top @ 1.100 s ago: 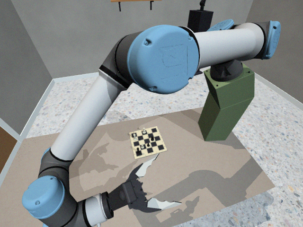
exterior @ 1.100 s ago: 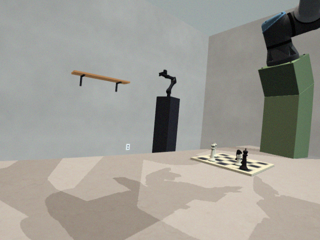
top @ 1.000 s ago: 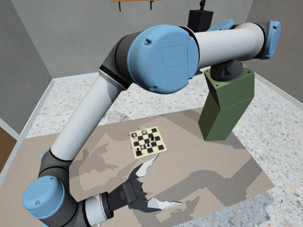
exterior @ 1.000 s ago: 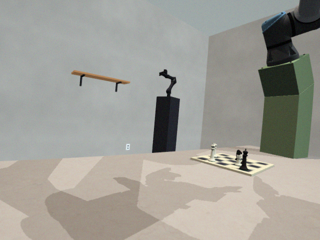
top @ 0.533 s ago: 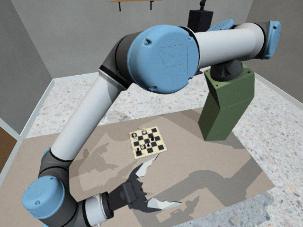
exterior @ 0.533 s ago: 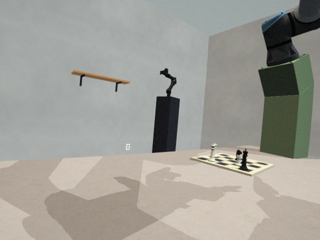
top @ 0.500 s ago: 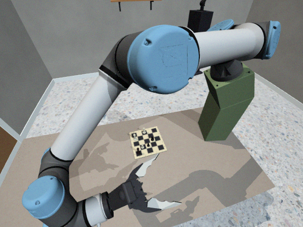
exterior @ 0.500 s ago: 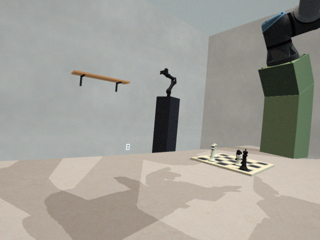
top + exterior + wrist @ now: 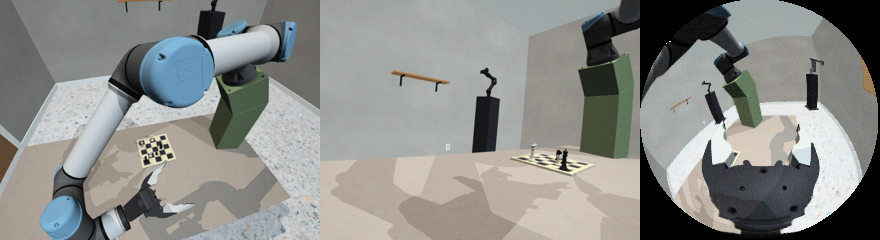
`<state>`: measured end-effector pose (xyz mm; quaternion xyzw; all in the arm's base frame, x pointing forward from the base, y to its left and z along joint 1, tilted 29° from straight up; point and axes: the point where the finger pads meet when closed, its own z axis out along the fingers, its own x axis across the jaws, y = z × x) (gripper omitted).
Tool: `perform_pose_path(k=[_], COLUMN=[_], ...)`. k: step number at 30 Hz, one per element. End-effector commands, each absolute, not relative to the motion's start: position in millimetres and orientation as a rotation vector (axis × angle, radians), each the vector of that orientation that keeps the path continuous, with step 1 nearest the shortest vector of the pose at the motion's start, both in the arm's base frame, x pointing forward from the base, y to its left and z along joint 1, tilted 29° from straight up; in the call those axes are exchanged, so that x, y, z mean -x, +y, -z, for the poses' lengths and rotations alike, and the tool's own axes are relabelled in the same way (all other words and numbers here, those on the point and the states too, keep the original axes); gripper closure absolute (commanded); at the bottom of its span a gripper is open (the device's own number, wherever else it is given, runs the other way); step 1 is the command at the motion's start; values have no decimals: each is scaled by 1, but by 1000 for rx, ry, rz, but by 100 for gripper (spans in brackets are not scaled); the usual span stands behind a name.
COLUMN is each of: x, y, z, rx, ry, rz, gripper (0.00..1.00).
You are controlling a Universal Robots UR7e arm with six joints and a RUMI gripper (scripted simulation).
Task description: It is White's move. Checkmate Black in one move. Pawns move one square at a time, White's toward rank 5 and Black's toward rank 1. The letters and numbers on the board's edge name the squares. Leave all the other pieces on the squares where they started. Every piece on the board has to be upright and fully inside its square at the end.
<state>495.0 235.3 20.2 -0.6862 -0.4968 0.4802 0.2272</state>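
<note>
My claw point(image 9: 172, 186), fingers spread wide and holding nothing, hangs over the near part of the table point(image 9: 232, 175). The board point(image 9: 155, 150) lies flat just beyond my far fingertip point(image 9: 158, 173), apart from it; white and black pieces stand upright on its squares. A green pedestal point(image 9: 239, 111) at the far right carries my arm point(image 9: 93, 136). Speckled floor point(image 9: 286, 134) and grey walls point(image 9: 423, 46) surround the table; a shelf point(image 9: 420, 77) hangs on one wall.
</note>
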Motion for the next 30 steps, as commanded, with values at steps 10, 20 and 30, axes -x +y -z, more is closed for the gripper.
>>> perform_pose_path(k=[10, 20, 30], x=[-497, -524, -565], y=[151, 100, 74], z=[58, 113, 167], rx=[1658, 1353, 946], ry=[-1739, -2037, -2310], rz=[-1711, -2001, -2243], gripper=[0, 0, 0])
